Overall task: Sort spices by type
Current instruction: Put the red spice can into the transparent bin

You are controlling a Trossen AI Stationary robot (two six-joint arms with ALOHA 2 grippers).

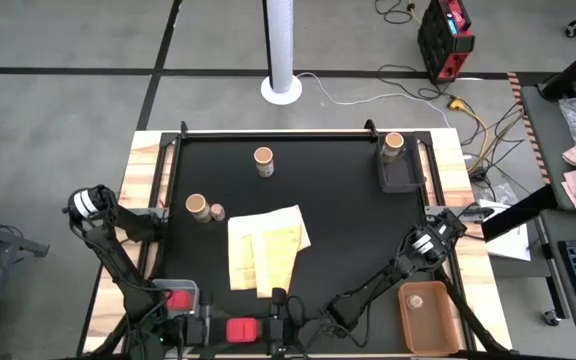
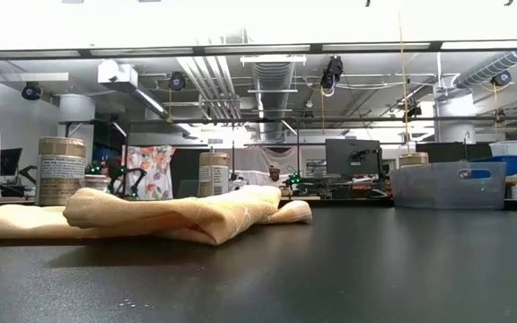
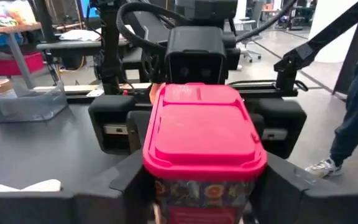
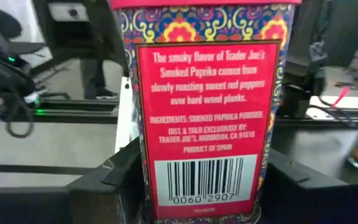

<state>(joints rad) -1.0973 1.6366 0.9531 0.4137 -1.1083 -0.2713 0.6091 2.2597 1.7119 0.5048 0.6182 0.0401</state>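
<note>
Near-left corner: a second red tin point(image 1: 178, 298) lies in a clear bin point(image 1: 158, 287); its label cannot be seen.

Left of centre: a round left jar point(image 1: 196, 207) with a tan top stands upright, with a tiny pale round container point(image 1: 217, 212) just beside it. In the low view the jar's label print is too small to read.

Far centre: the middle jar point(image 1: 263, 158) is the same type, standing alone. Nearer, a folded yellow cloth point(image 1: 266, 248) lies flat on the black counter point(image 1: 348, 230).

Near edge, centre: the paprika tin point(image 1: 243, 329) stands between the left gripper point(image 1: 211, 328) and the right gripper point(image 1: 276, 322).
- The tin has a bright red lid and a blue, red and yellow patterned body.
- The red panel reads "The smoky flavor of Trader Joe's Smoked Paprika comes from slowly roasting sweet red peppers over hard wood planks."
- Below that: "INGREDIENTS: SMOKED PAPRIKA POWDER", "MONROVIA, CA 91016", "PRODUCT OF SPAIN" and barcode 0060 2907.
- The tin sits inside both pairs of jaws. The lid overhang and close framing hide the contact, so I cannot tell whether either pair grips it.

Far right: the right jar point(image 1: 394, 143) stands in a dark tray point(image 1: 403, 182).

Near right: a second pale round container point(image 1: 416, 300) lies in a brown tray point(image 1: 438, 330).
</note>
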